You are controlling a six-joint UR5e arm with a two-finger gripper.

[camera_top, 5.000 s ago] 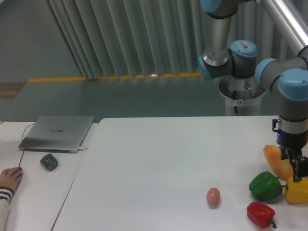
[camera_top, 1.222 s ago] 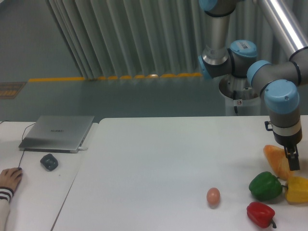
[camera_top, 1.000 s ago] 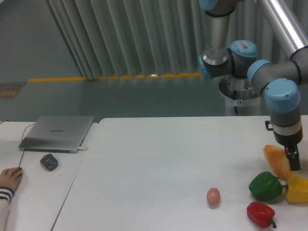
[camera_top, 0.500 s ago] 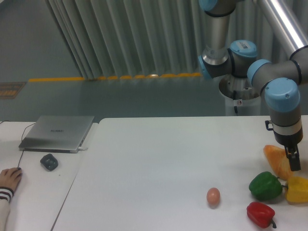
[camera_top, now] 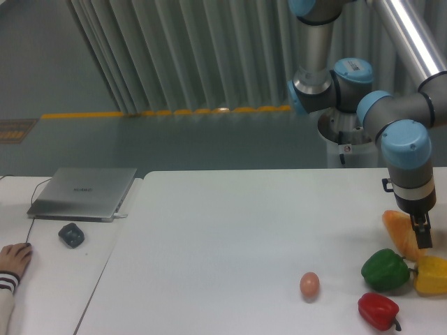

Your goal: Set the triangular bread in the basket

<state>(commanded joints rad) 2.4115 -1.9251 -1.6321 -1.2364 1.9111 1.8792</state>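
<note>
The triangular bread (camera_top: 398,229), a golden-orange glossy wedge, lies on the white table near the right edge. My gripper (camera_top: 422,236) hangs straight down over the bread's right side, and one dark finger overlaps it. The other finger is hidden, so I cannot tell whether the gripper is open or shut, but it does not hold the bread. No basket shows in this view.
A green pepper (camera_top: 385,270), a yellow pepper (camera_top: 433,274) and a red pepper (camera_top: 378,310) crowd just in front of the bread. A brown egg (camera_top: 309,285) lies further left. A laptop (camera_top: 84,192), a mouse (camera_top: 70,234) and a person's hand (camera_top: 14,258) are at the far left.
Since five seconds ago the gripper has come down and shifted from beside the yellow pepper to the bread's right side. In the last half second it edged slightly left. The bread has not moved.
</note>
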